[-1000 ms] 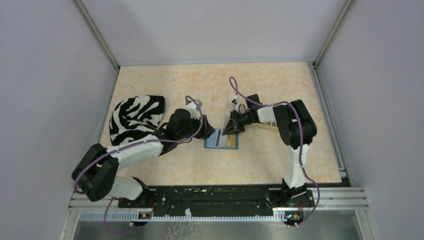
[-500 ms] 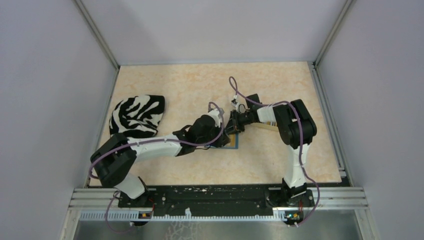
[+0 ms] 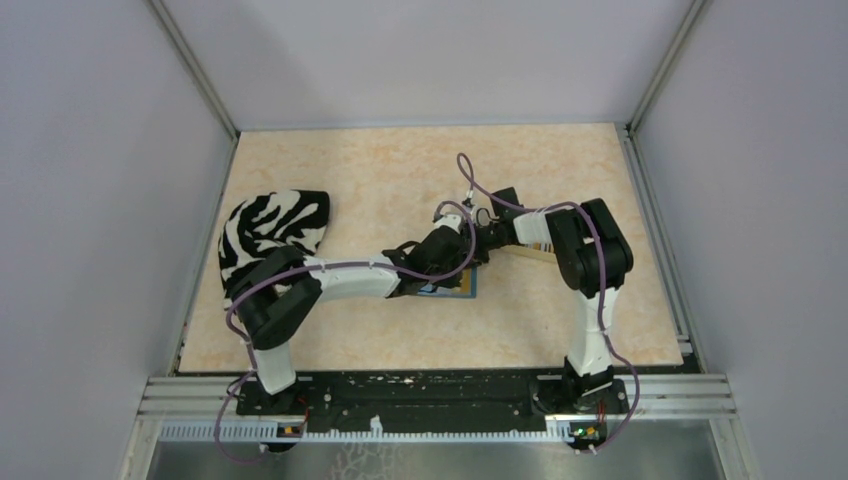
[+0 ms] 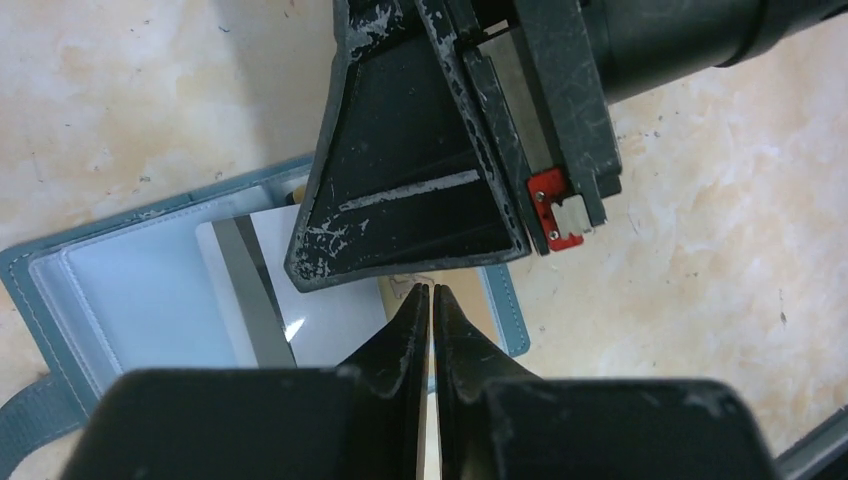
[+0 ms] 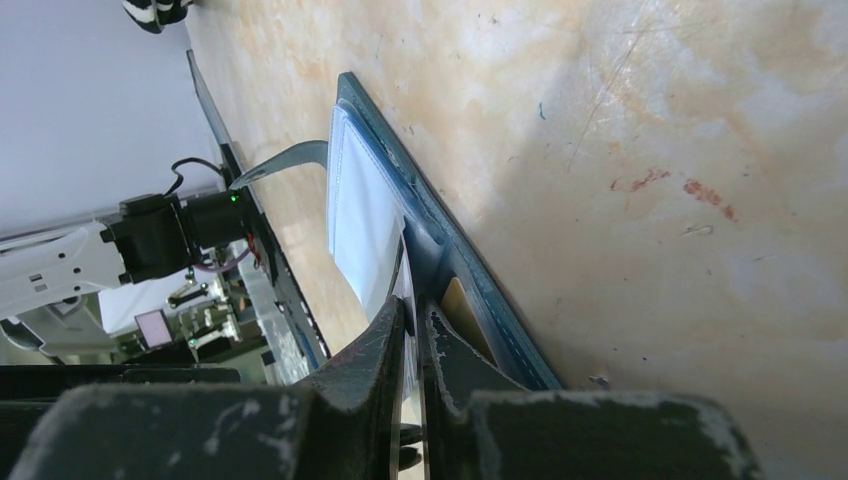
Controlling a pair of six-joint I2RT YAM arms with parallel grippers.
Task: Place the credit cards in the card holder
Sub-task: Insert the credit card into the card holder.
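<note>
While the left arm stretched low across the tabletop toward its middle, the left pincer pointed down at the card holder. Its fingers were clenched tip to tip, and whether they nipped anything could not be told. From the opposite side the right arm reached in with a bent elbow. The right pincer was clenched too, at the holder's edge. The teal holder lay open flat at mid-tabletop, pale blue inside. A whitish card with a dark stripe rested on it.
</note>
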